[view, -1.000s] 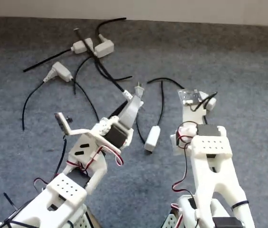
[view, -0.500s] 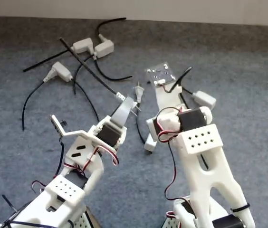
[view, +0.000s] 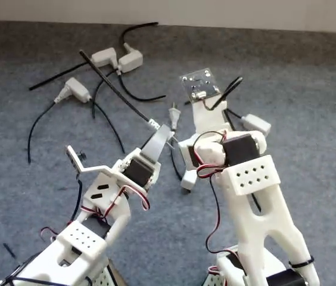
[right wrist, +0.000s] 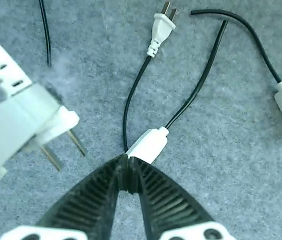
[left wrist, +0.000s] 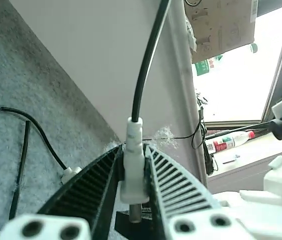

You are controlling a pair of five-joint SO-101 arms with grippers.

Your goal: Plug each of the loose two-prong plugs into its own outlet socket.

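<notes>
Saw grey carpet [view: 311,77] spread across the whole floor, meeting a pale wall [view: 245,12] along the far edge. Saw, from the left wrist, a bright window [left wrist: 241,85], a cardboard sheet [left wrist: 221,25] across its upper part, and a bottle [left wrist: 228,142] lying on the sill [left wrist: 246,160].

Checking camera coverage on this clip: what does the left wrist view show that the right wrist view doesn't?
Only the left wrist view: the cord of the plug in the left hand rising past a wall, and a window with a bottle on the sill. Only the right wrist view: the right hand, shut, with a socket block just beyond it. Both: the held plug, a loose plug lying on the carpet.
</notes>
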